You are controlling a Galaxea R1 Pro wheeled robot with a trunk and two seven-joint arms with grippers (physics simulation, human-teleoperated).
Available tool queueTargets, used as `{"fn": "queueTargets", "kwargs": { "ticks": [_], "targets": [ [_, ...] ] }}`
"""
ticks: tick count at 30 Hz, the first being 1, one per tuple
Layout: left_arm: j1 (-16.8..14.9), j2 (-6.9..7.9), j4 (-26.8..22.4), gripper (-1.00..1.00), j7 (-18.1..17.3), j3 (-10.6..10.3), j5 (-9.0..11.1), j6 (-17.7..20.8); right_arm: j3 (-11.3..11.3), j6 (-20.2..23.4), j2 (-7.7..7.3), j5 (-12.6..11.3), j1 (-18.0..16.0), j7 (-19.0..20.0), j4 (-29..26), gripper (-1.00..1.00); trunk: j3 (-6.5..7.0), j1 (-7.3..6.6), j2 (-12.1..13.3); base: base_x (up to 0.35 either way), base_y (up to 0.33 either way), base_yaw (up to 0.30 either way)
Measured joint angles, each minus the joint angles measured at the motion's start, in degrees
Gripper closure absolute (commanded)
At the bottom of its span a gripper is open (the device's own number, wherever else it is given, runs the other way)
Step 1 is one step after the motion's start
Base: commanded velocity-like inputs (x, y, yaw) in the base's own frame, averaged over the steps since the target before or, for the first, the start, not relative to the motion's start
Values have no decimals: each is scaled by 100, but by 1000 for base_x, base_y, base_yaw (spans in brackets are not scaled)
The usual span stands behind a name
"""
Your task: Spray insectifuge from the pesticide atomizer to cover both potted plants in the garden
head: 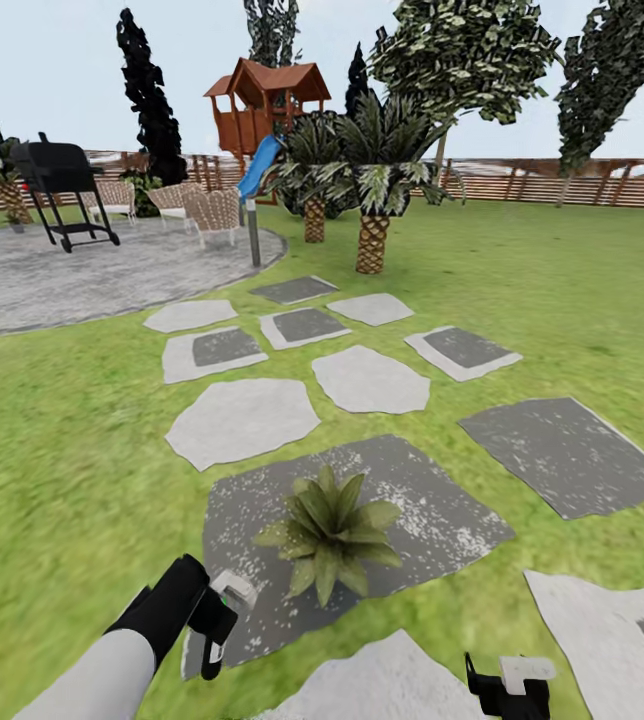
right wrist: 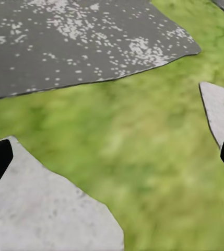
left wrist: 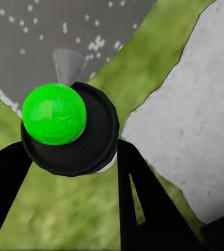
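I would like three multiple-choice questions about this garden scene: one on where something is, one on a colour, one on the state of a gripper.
1. Where does the potted plant stand?
A. on a dark grey stepping stone
B. on the round patio
C. beside the fence

2. What colour is the round mark on the atomizer in the left wrist view?
A. red
B. bright green
C. yellow

3. What is the left gripper doing?
A. hanging open
B. shut on the atomizer
C. gripping a leaf

Answers: 1 A, the potted plant sits on the dark stepping stone. 2 B, the pesticide atomizer shows a bright green ball. 3 B, the left gripper has its black fingers on both sides of the bottle.
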Motion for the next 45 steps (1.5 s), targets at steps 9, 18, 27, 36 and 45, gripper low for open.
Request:
{"fn": "queueTargets", "kwargs": {
  "ticks": [9,18,27,36,45],
  "targets": [
    [11,7,-13,100,-147,-123,36,-51,4,-2,0,0,1,-3,-1,-100,-18,-2,0,112,-93,64],
    [29,8,-394,100,-161,-95,32,1,1,-3,-6,1,1,-11,-1,-100,-18,0,0,118,-231,16],
    [-18,-21,-405,100,-155,-107,37,95,0,0,-2,0,0,-9,0,-100,-18,0,0,-10,-78,249],
    [27,-137,-393,100,-145,-91,50,135,9,-1,1,0,1,-7,-1,-100,-18,0,0,-14,-45,174],
    [29,-164,-392,100,-143,-108,39,128,1,-3,-30,10,1,-4,1,-100,-18,0,0,-27,-262,2]
  ]
}}
